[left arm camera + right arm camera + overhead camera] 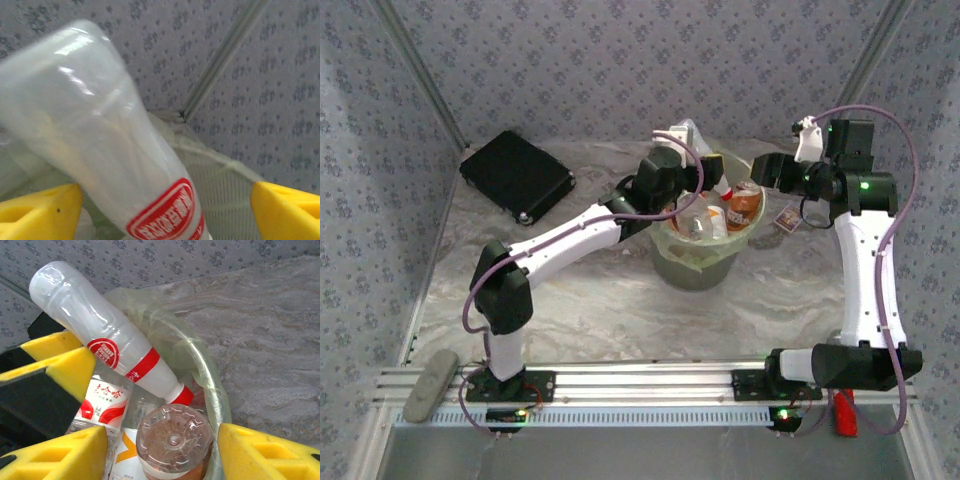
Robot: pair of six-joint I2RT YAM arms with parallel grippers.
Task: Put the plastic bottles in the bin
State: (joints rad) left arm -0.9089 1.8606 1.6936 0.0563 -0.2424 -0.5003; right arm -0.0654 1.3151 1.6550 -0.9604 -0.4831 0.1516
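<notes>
The bin (695,270) stands mid-table, a pale green bucket with several plastic bottles inside. My left gripper (692,165) hangs over its far rim, open. A clear bottle with a red label (115,150) leans on the left finger (40,210), well apart from the other finger. In the right wrist view this bottle (100,335) points its red cap down into the bin (207,375). My right gripper (162,450) is open at the bin's right side. An orange-tinted bottle (172,440) shows base-up between its fingers, with gaps on both sides.
A flat black case (517,175) lies at the back left. A small tag-like item (787,220) lies on the table right of the bin. A grey-green pad (430,385) rests by the left arm's base. Patterned walls close in on three sides.
</notes>
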